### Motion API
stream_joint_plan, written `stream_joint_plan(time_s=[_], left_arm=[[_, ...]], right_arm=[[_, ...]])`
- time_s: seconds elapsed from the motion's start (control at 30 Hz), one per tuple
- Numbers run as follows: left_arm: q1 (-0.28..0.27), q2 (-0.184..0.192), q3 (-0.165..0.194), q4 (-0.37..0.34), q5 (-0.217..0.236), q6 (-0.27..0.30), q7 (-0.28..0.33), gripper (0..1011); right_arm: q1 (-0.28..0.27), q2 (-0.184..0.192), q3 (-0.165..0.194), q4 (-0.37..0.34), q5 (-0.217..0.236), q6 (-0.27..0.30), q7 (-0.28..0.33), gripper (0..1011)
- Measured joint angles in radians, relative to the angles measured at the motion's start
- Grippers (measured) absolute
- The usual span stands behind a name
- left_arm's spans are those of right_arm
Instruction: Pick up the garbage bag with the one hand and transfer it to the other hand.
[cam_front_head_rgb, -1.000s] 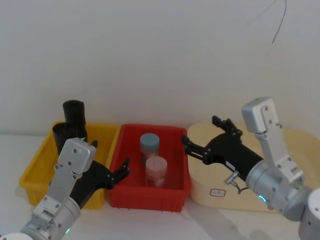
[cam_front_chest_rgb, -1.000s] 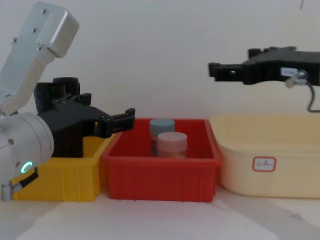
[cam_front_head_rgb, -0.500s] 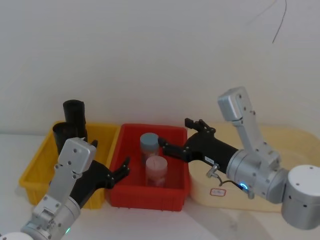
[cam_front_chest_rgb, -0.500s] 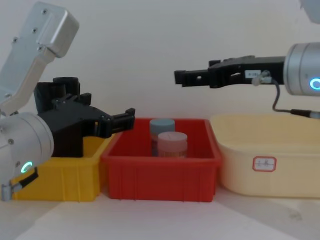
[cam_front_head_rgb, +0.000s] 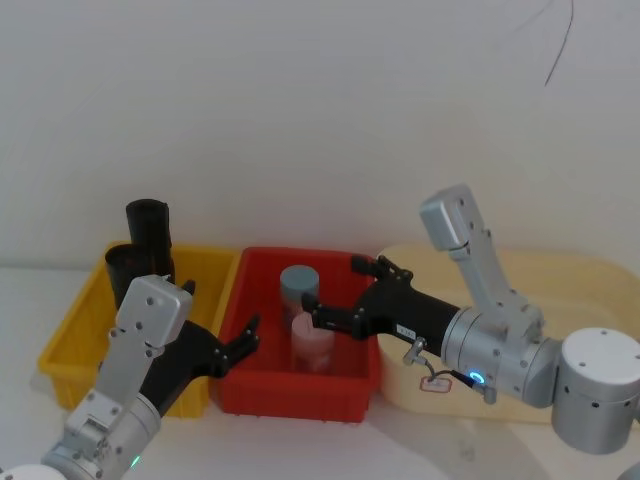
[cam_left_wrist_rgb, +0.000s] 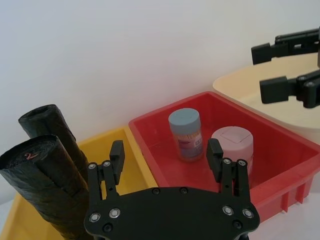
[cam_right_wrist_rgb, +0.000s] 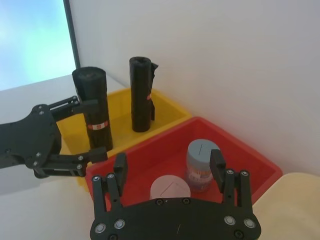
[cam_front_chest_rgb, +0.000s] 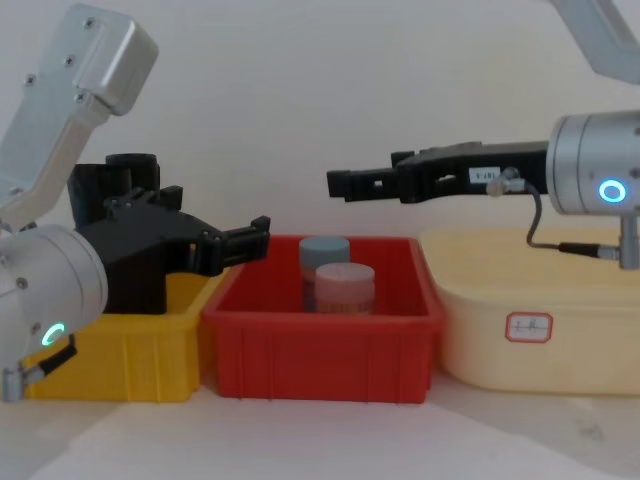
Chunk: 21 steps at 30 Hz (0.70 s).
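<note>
Black right claw (cam_front_head_rgb: 335, 290) outstretched over red bin (cam_front_head_rgb: 295, 395)

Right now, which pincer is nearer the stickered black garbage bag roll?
Left. The left pincer hovers by the yellow bin holding the garbage bag; the right pincer is farther off, above the red bin.

Pretty bare setup tbh. A plain white wall (cam_front_head_rgb: 300, 120) runs right across the back, with one thin dark cable (cam_front_head_rgb: 566, 45) dangling down it near the upper right. The table (cam_front_chest_rgb: 320, 445) is white too, evenly lit, with soft shadows. The right wrist view catches a bright bluish pane (cam_right_wrist_rgb: 30, 40) with a dark frame (cam_right_wrist_rgb: 71, 35); can't tell if it's a window or a screen.
</note>
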<state>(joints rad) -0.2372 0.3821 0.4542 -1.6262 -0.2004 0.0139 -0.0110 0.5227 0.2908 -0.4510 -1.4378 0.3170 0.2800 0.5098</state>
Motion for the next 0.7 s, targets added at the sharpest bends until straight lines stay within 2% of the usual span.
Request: stream_joint_plan(time_s=[0.7], left_arm=[[0.0,0.0,0.0,0.0,0.0,0.0,0.0,1000]], right_arm=[[0.031,-0.008,-0.041,0.109,0.017,-0.028,0.039,1001]])
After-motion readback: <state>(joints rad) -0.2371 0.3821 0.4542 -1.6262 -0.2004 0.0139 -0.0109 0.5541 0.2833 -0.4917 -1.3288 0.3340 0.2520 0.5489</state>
